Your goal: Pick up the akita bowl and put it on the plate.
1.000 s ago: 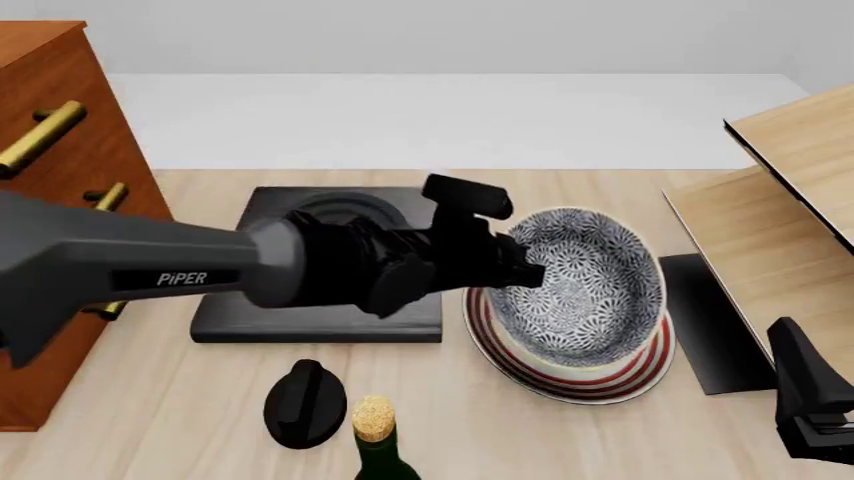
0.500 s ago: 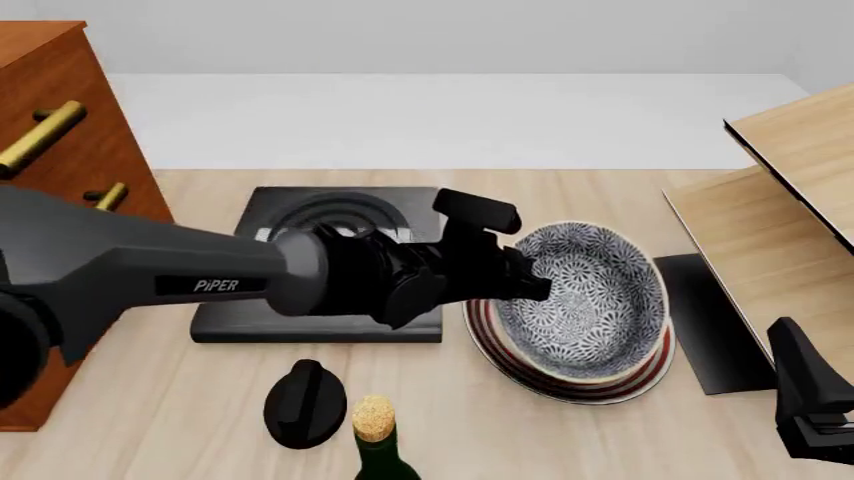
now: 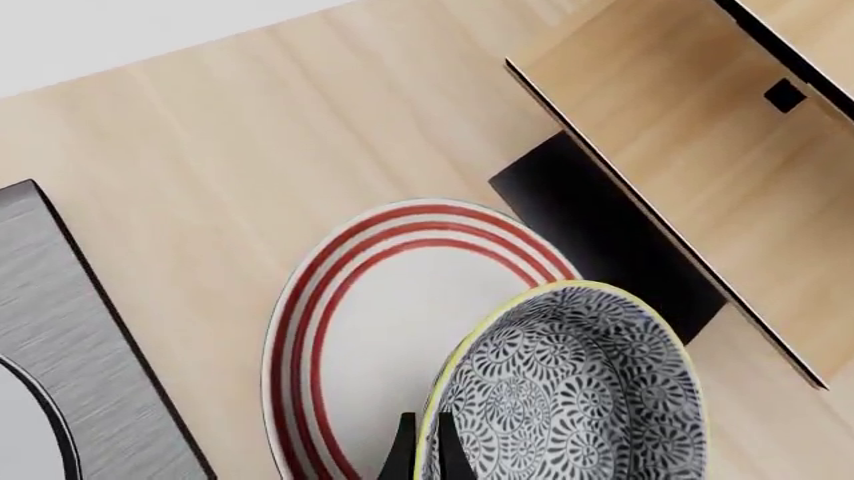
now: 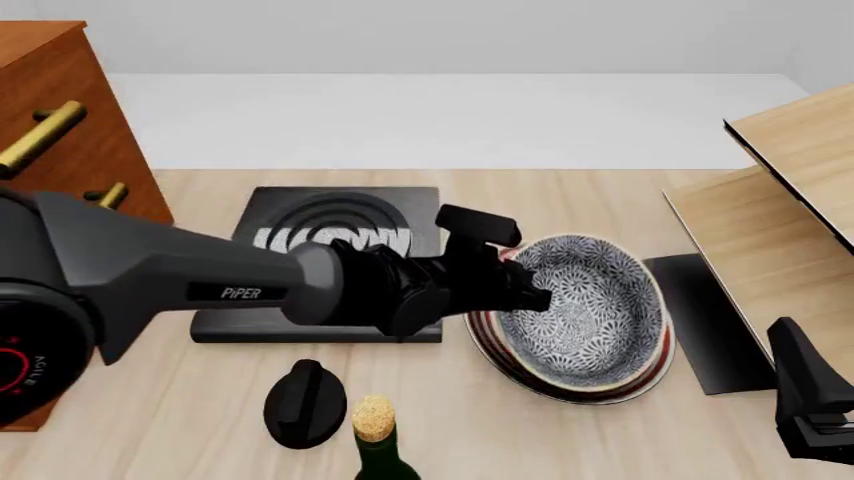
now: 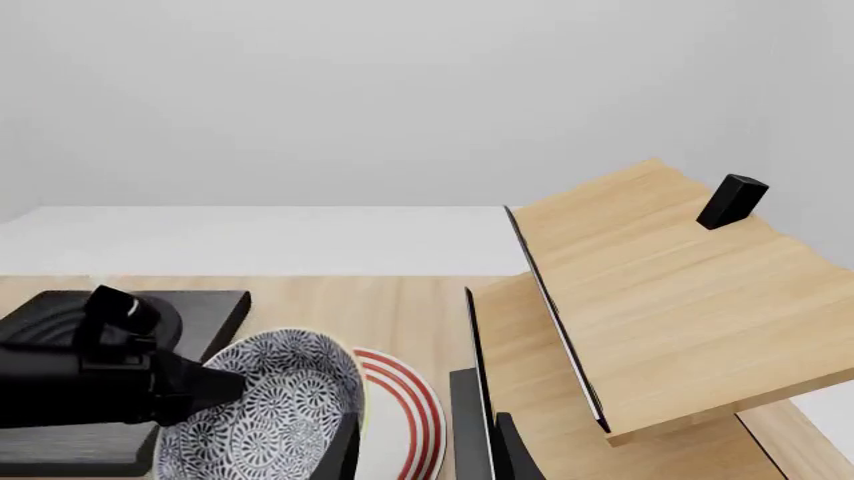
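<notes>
The akita bowl, black-and-white floral with a pale rim, sits tilted over the plate, whose red rings peek out beneath it. My left gripper is shut on the bowl's left rim. In the left wrist view the rim of the bowl shows, with the plate below and beside it. My right gripper waits at the near right, open and holding nothing. Its wrist view shows the bowl, the plate and the left gripper.
A black slab with grey-white rings lies left of the plate. A wooden drawer cabinet stands far left. A corked bottle and a black knob are near the front edge. A wooden stand with a black base is on the right.
The left gripper has lowered the bowl onto or close over the plate, so less of the red rings shows. The right arm has not moved.
</notes>
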Controlling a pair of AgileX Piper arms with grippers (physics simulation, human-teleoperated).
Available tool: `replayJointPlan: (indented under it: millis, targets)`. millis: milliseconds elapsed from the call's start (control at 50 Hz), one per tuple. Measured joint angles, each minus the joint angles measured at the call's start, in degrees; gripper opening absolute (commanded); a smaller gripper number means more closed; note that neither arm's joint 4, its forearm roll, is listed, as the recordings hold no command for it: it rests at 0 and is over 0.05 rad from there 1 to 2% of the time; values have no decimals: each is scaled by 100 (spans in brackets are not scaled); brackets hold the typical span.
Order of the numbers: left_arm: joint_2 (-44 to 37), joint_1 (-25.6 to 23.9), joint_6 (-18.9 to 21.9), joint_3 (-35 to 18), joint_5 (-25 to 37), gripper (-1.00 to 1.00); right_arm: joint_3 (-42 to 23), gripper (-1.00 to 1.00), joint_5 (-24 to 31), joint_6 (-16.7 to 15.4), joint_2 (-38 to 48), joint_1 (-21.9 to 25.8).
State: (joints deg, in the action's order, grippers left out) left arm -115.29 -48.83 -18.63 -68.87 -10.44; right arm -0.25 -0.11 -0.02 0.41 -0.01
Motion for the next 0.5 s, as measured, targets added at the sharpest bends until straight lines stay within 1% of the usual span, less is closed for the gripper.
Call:
replayJointPlan:
  millis: [500]
  targets:
    - [-43,74,-34,5,-69,-100,0,100,0,0,0,0]
